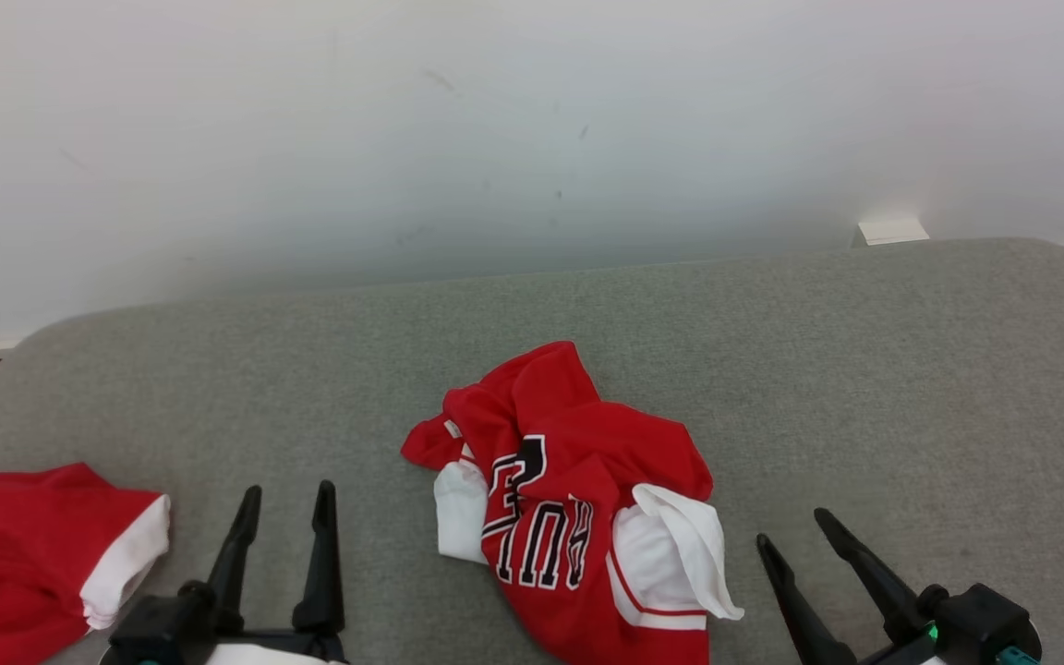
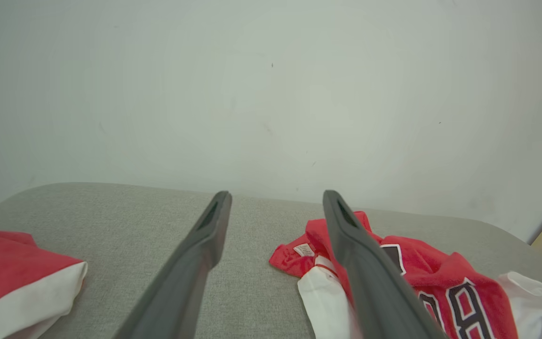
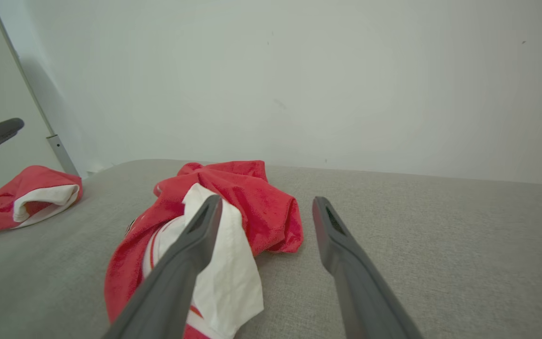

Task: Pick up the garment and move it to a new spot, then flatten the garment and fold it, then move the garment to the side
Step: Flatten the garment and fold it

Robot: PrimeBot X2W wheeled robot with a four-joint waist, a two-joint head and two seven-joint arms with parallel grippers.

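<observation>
Crumpled garment (image 1: 569, 489) at the near edge of the cushion (image 1: 864, 369), middle
The left gripper (image 1: 290, 489) and right gripper (image 1: 791, 526) are spread apart, empty; it looks soft and light, so pinch a fold

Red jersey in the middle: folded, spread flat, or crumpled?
Crumpled. The red jersey lies in a heap on the grey surface, its black lettering creased and white fabric flopped outward. Neither folded nor flat.
</observation>
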